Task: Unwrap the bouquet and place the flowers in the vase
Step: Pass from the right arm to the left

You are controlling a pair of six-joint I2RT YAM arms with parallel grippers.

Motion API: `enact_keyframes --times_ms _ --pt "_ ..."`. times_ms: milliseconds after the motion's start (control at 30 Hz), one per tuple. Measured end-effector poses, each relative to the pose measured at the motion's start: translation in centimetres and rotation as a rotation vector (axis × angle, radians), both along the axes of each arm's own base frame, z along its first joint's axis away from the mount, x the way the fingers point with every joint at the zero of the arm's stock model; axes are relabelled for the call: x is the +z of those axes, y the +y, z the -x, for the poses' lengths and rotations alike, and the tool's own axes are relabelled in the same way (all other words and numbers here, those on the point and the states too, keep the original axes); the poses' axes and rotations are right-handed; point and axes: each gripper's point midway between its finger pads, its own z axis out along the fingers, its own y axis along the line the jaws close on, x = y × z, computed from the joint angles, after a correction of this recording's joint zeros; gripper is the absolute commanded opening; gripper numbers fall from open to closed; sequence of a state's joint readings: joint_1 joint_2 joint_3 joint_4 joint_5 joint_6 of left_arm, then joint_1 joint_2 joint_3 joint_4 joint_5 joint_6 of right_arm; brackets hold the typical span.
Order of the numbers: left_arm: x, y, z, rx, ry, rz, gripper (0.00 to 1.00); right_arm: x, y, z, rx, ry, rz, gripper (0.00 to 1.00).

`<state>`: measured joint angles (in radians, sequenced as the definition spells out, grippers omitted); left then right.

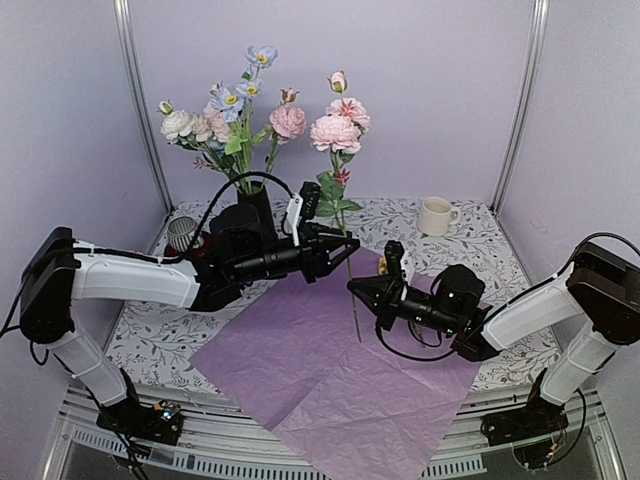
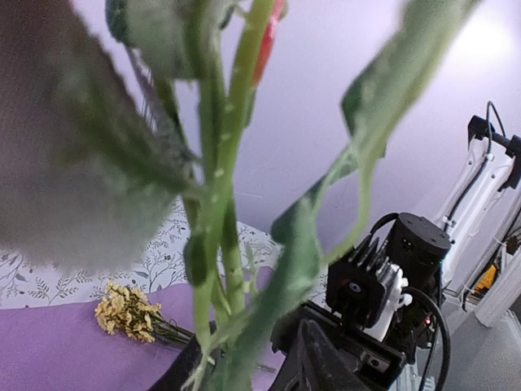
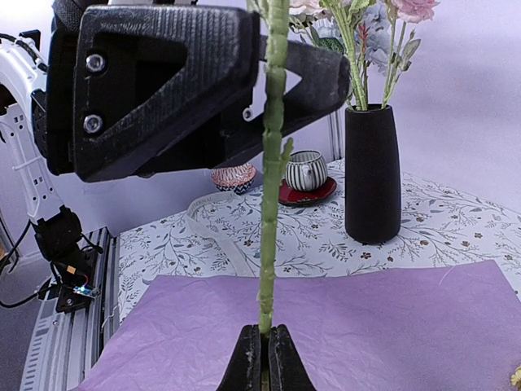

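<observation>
Already the paper (image 1: pixel 330 370) lies flat and most flowers (image 1: pixel 235 115) stand in the vase (image 3: pixel 372 175). The right gripper (image 3: pixel 266 336) pinches the stem of one pink flower (image 1: pixel 336 132). The left gripper (image 1: pixel 343 250) sits round it, but I cannot tell if it squeezes. A yellow bunch (image 2: pixel 126 314) waits too.

Robot lab test cell, not a home. Evidence: left arm (image 1: pixel 130 280) and right arm (image 1: pixel 540 305) bolted to alu rail (image 1: pixel 200 440) at table's near edge. Alu frame posts (image 1: pixel 140 110) at corners, plain lilac backdrop (image 1: pixel 420 90) on 3 sides. Floral tablecloth (image 1: pixel 480 235), vase (image 3: pixel 372 175), cream mug (image 1: pixel 435 215) look like staged props.
</observation>
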<state>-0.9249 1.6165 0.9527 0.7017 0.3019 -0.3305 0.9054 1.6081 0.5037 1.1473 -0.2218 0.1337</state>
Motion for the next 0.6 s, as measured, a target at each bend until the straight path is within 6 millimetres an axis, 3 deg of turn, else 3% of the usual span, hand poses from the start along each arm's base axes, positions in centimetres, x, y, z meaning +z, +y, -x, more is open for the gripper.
enact_keyframes --times_ms 233,367,600 --pt "-0.5 0.3 0.0 0.011 0.006 -0.005 0.07 0.0 0.0 0.0 0.0 -0.001 0.001 0.05" --pt "-0.4 0.4 -0.1 0.021 0.002 -0.003 0.03 0.0 0.1 0.1 0.003 -0.009 0.002 0.27" --pt "0.3 1.8 0.2 0.042 -0.008 0.007 0.0 0.4 0.0 0.2 -0.001 -0.043 -0.002 0.41"
